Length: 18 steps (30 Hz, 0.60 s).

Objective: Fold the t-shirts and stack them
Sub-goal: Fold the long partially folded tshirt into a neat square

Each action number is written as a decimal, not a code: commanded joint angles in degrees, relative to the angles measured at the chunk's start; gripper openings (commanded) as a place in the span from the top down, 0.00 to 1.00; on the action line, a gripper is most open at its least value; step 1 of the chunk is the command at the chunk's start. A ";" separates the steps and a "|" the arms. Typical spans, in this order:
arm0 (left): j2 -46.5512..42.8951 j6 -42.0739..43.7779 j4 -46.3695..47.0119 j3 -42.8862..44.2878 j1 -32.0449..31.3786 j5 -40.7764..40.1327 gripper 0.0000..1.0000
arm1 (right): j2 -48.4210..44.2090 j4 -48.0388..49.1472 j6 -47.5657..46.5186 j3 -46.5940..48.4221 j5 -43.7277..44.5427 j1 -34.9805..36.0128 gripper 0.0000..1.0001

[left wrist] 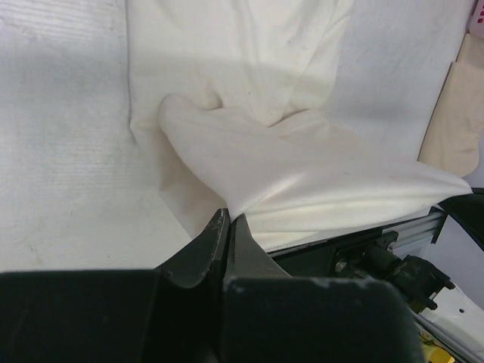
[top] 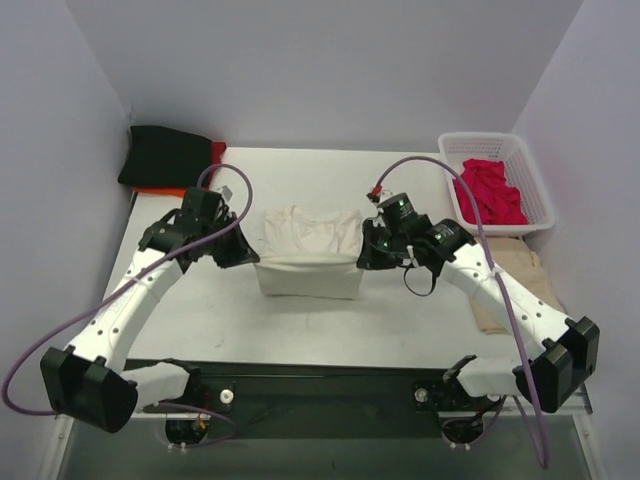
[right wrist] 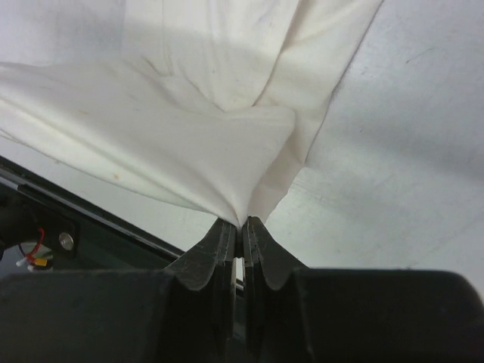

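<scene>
Cream shirt (right wrist: 151,136) corner inside right gripper (right wrist: 242,227)

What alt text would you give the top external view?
A cream-white t-shirt at mid-table is pinched by the left fingers on its left edge and the right fingers on its right edge. A black t-shirt lies folded at the far-left corner; a white basket at far right holds a crimson t-shirt.

Shirt (top: 308,245) centre; basket (top: 478,140) back right; folded pile (top: 165,155) back left
</scene>
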 commanded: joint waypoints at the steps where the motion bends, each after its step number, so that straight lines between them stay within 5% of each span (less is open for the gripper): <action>1: 3.69 3.88 1.05 5.30 1.05 -7.97 1.00 | 2.17 -5.37 -4.30 4.65 4.82 -4.14 1.00; 18: 30.06 6.35 5.62 23.31 1.93 -9.28 1.00 | 30.19 -1.76 -6.50 26.18 0.33 -11.43 1.00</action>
